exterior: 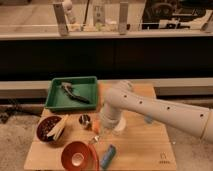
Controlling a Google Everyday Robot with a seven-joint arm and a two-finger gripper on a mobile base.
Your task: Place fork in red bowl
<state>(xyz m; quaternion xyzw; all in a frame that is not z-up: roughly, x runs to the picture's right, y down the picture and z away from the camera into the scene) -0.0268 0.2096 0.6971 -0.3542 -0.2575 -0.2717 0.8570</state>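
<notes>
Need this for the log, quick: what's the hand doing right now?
Hand: closed, low over the table near the red bowl; whether it holds anything cannot be told.

So our white arm (160, 112) reaches in from the right of the view, wrist bent down, and the gripper (96, 134) hangs low under it, fingers closed.

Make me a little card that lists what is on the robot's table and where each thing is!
table: wooden table
back left: green tray with dark utensils in it
left: dark bowl holding pale sticks
front: red bowl, shiny inside
beside it, right: blue object, lying down
middle: small metal cup
robot: white arm reaching in from the right
gripper: shut, just behind the red bowl
</notes>
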